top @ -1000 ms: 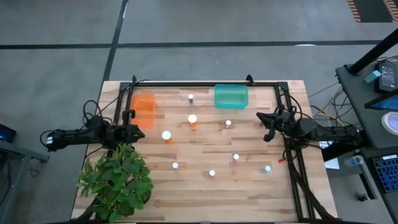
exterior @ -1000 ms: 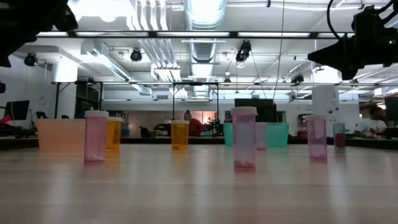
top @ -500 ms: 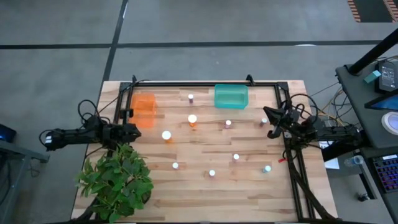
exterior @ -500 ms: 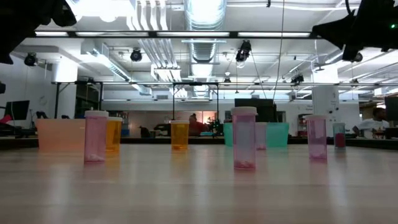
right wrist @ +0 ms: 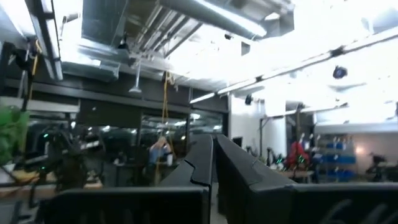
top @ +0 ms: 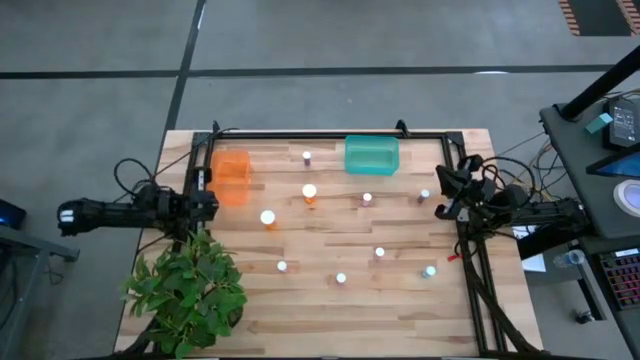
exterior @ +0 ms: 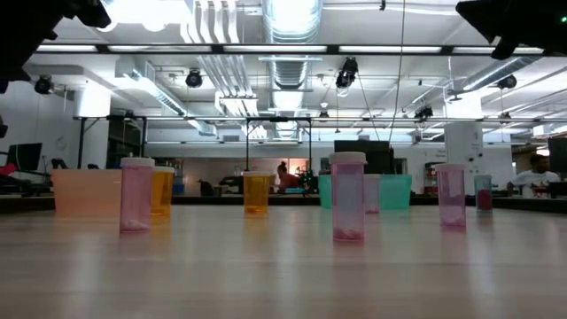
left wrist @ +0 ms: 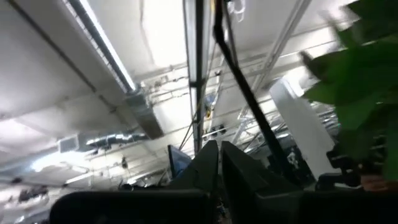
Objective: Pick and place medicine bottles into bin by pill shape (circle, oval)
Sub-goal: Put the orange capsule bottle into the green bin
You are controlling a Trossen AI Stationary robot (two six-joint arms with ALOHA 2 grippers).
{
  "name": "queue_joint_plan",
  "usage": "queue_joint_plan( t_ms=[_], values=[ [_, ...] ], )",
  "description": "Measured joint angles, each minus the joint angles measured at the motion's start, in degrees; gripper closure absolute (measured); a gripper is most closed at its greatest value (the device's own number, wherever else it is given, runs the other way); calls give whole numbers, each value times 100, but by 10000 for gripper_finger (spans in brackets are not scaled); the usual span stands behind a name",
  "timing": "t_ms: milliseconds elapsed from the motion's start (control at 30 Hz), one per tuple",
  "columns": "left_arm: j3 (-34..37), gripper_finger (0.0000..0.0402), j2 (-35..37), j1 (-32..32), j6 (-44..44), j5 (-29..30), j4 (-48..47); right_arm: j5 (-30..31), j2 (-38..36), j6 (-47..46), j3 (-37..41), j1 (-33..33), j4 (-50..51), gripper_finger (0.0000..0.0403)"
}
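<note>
Several small medicine bottles with white caps stand upright on their bases across the wooden table, among them one (top: 309,192) with an orange body, one (top: 268,217) nearer the left, and one (top: 429,270) near the right. In the low view they show as pink (exterior: 347,197) and orange (exterior: 256,192) cylinders. An orange bin (top: 232,177) and a teal bin (top: 371,154) sit at the far side. My left gripper (top: 207,203) is at the table's left edge and my right gripper (top: 441,190) at its right edge. Both are shut on nothing and tipped upward (left wrist: 219,163) (right wrist: 213,158).
A green leafy plant (top: 190,285) stands at the near left corner, close under my left arm. A black frame rail (top: 330,133) runs along the far and side edges. Cables and a desk (top: 610,150) lie beyond the right edge.
Both grippers have risen and tipped upward, from pointing over the table to pointing at the ceiling, and have rolled a little. My left gripper has drawn slightly toward the left edge. My right arm has climbed almost out of the top of the low view. No bottle has moved.
</note>
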State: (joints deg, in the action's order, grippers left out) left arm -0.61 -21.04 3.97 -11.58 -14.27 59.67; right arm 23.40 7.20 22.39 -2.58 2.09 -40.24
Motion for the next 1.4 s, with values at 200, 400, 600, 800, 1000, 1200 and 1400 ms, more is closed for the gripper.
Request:
queue_joint_plan(
  t_ms=[200,400,600,800,1000,1200,1400],
  values=[
    [-461,398,-877,2,368,1270,22,-97,241,122,-1,0,-332,394],
    [-1030,398,-1833,2,1165,2564,8,-136,493,96,-1,0,-354,394],
    [-1678,398,-2926,4,1555,2652,-66,-133,529,112,-1,0,-373,394],
    [-2387,398,-3938,4,1719,2672,-58,-131,529,68,-1,0,-373,394],
    [-3054,398,-4734,7,2203,2684,-284,-90,529,-97,-1,0,-355,394],
    [-3911,398,-5191,25,2728,3051,-1899,-90,529,-360,-1,0,-355,394],
    [-4795,398,-5598,52,3260,3238,-3916,-90,529,-381,-1,0,-341,394]
  ],
)
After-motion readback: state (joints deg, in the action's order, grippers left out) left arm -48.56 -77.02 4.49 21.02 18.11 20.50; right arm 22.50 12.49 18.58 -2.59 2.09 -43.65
